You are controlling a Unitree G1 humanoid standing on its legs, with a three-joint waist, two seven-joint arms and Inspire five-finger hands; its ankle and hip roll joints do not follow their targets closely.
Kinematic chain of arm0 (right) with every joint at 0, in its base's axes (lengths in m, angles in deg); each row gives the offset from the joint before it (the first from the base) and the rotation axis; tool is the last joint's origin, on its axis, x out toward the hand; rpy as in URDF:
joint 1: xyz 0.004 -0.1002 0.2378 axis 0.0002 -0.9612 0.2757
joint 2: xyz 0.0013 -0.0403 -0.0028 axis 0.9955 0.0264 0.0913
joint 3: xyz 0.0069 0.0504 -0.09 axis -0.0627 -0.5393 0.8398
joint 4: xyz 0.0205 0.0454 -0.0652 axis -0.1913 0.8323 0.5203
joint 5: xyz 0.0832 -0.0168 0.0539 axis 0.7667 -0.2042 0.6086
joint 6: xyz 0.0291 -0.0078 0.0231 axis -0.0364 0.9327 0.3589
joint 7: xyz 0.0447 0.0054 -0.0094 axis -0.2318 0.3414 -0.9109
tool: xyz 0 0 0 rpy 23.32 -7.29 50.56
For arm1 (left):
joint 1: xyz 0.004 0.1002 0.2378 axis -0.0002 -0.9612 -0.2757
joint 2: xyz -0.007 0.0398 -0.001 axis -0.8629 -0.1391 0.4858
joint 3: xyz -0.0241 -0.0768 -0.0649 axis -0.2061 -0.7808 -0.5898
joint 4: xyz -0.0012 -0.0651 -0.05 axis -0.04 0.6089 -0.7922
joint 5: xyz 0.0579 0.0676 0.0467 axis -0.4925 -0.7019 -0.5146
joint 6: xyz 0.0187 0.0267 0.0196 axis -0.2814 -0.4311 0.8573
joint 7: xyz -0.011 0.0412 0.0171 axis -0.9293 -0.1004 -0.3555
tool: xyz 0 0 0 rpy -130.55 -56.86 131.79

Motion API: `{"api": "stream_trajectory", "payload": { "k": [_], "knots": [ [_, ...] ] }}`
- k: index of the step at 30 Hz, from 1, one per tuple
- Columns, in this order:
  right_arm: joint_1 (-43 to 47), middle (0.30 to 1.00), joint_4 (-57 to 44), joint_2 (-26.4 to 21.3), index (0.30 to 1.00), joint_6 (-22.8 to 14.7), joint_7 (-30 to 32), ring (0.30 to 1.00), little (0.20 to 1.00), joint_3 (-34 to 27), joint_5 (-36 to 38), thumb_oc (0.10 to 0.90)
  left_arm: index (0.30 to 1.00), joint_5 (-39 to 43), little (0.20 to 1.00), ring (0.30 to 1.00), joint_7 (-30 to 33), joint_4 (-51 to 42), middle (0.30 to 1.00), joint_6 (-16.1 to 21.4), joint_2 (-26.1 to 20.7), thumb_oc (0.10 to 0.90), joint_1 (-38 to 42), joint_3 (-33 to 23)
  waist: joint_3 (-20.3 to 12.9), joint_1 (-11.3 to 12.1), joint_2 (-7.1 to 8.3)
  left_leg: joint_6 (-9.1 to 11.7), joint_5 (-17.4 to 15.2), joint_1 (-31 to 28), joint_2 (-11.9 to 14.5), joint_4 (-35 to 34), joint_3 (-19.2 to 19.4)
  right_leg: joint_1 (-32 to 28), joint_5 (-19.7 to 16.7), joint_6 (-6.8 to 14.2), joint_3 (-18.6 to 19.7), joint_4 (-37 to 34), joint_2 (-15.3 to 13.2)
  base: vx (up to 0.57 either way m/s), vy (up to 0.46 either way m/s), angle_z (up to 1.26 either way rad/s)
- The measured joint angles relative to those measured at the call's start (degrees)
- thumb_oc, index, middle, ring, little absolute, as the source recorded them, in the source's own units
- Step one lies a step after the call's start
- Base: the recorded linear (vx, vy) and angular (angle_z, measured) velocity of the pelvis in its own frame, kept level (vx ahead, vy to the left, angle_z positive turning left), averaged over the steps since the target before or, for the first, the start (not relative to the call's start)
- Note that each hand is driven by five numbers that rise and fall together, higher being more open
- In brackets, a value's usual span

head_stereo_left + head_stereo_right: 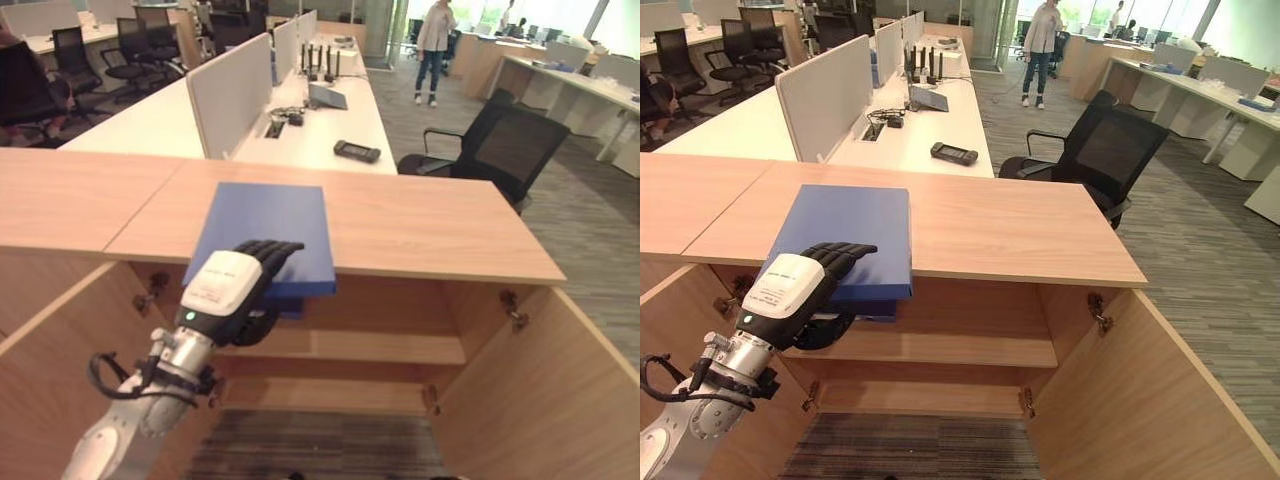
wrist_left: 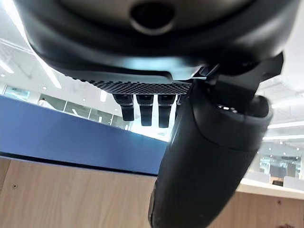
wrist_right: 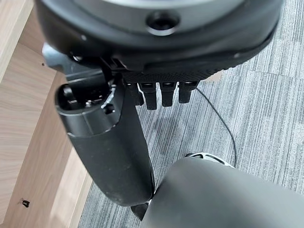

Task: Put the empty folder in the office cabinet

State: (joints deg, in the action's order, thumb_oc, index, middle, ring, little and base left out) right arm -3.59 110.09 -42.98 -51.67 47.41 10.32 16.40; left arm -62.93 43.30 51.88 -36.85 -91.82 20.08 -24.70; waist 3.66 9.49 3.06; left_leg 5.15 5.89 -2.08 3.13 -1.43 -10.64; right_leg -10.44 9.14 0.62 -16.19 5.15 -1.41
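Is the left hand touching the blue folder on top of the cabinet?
Not touching yet. In the left eye view, the left hand is open around the blue folder's overhanging edge.

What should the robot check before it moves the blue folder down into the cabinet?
1. Left hand has the folder: not yet, open fingers hover above it and the thumb sits under its overhanging edge.
2. Folder free to slide off: ok, it already juts past the front edge of the cabinet top.
3. Cabinet doors open: ok, both are swung wide.
4. Shelf has room: ok, a blue object is at the left, the rest in view is clear.
5. Folder is empty: cannot tell, it is closed.
6. Right hand out of the way: ok, it hangs over the carpet.
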Motion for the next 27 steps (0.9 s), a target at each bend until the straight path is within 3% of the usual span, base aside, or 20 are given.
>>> {"api": "stream_trajectory", "payload": {
  "k": [10, 20, 21, 22, 23, 27],
  "knots": [
    [0.7, 0.9, 1.6, 0.3, 0.9, 0.1, 0.0, 0.9, 0.9, 0.1, -0.1, 0.8, 0.9, -5.7, 0.9, 0.9, 2.9, 7.8, 0.9, -2.6, 0.1, 0.8, 7.4, 7.5, -0.8, -0.3, 0.06, 0.0, 0.0, -0.3, 0.3, 0.0, 0.9, 0.0, -0.2, 0.1, 0.6, 0.0, 0.0, 0.0, 0.001, -0.02],
    [0.9, 0.9, 1.6, 0.3, 0.9, 0.2, 0.1, 0.9, 0.9, 0.1, -0.1, 0.8, 0.9, -11.8, 0.9, 0.9, 5.1, 13.1, 0.9, -4.9, 0.4, 0.8, 9.9, 8.3, -1.2, -1.7, -0.45, -0.1, 0.0, -0.7, 0.6, 0.0, 1.3, 0.0, -0.4, 0.0, 1.3, 0.1, 0.2, 0.0, 0.002, -0.04],
    [0.9, 0.9, 1.6, 0.2, 0.9, 0.2, 0.1, 0.9, 0.9, 0.1, -0.1, 0.8, 0.808, -12.3, 0.808, 0.808, 5.4, 13.7, 0.808, -5.2, 0.4, 0.739, 10.1, 8.3, -1.2, -1.8, -0.48, -0.1, 0.0, -0.7, 0.6, 0.0, 1.4, 0.0, -0.4, 0.0, 1.4, 0.2, 0.2, 0.0, 0.0, 0.0],
    [0.9, 0.9, 1.6, 0.2, 0.9, 0.2, 0.1, 0.9, 0.9, 0.1, -0.1, 0.8, 0.444, -13.0, 0.444, 0.444, 5.6, 14.0, 0.444, -6.0, 0.4, 0.496, 10.3, 8.3, -1.2, -1.8, -0.51, -0.1, -0.1, -0.8, 0.6, 0.0, 1.4, 0.0, -0.4, 0.0, 1.4, 0.2, 0.2, 0.0, 0.0, 0.0],
    [0.9, 0.9, 1.6, 0.2, 0.9, 0.2, 0.1, 0.9, 0.9, 0.1, -0.1, 0.8, 0.3, -13.0, 0.3, 0.3, 6.0, 14.2, 0.3, -6.4, 0.4, 0.4, 10.5, 8.3, -1.2, -1.7, -0.51, -0.1, -0.1, -0.8, 0.7, 0.0, 1.4, 0.0, -0.4, 0.0, 1.4, 0.2, 0.2, 0.0, 0.0, 0.0],
    [0.9, 0.9, 1.6, 0.2, 0.9, 0.2, 0.1, 0.9, 0.9, 0.2, -0.1, 0.8, 0.3, -13.5, 0.3, 0.3, 8.4, 16.2, 0.3, -8.1, 0.5, 0.4, 13.8, 8.3, -1.3, -1.8, -0.63, -0.1, -0.1, -1.0, 0.7, 0.0, 1.9, 0.0, -0.4, 0.0, 1.7, 0.5, 0.2, 0.0, -0.002, -0.03]
  ]
}}
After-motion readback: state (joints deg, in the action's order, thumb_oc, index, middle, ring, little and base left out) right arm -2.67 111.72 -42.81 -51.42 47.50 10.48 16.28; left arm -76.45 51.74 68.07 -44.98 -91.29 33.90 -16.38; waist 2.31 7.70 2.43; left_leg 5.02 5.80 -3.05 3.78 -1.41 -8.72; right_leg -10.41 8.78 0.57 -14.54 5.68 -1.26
